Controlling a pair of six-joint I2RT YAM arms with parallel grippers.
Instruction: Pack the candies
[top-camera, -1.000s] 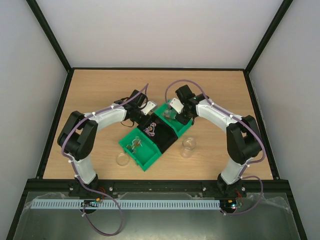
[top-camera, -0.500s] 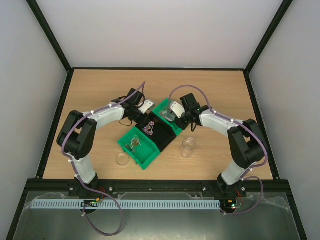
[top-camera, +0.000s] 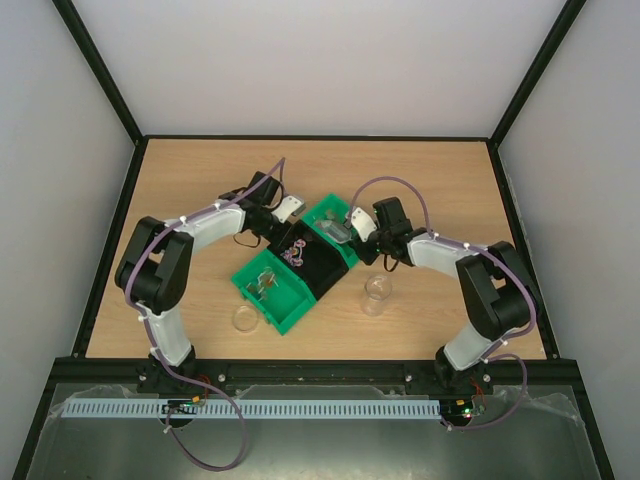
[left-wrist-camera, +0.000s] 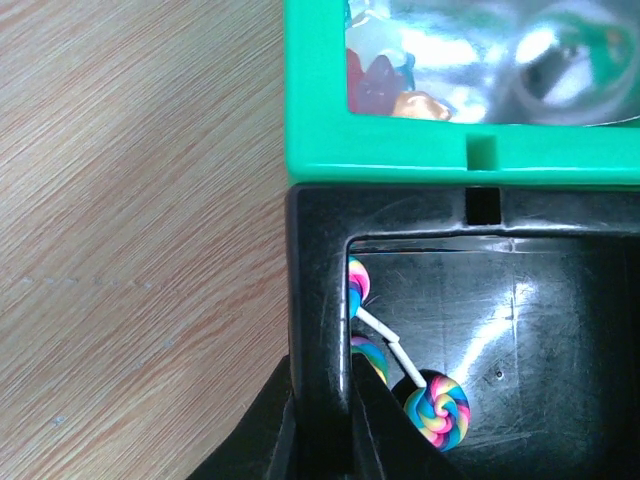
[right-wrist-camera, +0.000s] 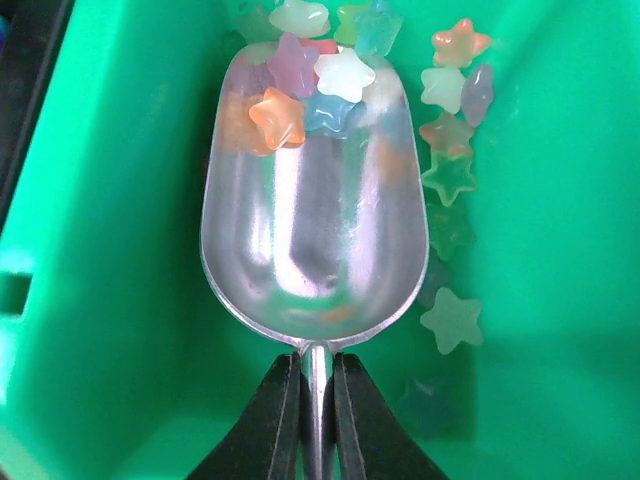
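While right gripper (right-wrist-camera: 316, 378) pinched scoop (right-wrist-camera: 312, 230) handle, few candies (right-wrist-camera: 300, 85) sat in bowl, rest in green bin (right-wrist-camera: 90, 300); left gripper (left-wrist-camera: 322, 425) clamped black bin (left-wrist-camera: 318, 300) wall. Scooping underway; next probably needs level lift toward jar (top-camera: 376, 293).

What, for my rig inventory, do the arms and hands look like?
The left arm and right arm have white links, black joints and a purple cable running along each. The left hand and right hand each have two black tapered fingers and a white housing.
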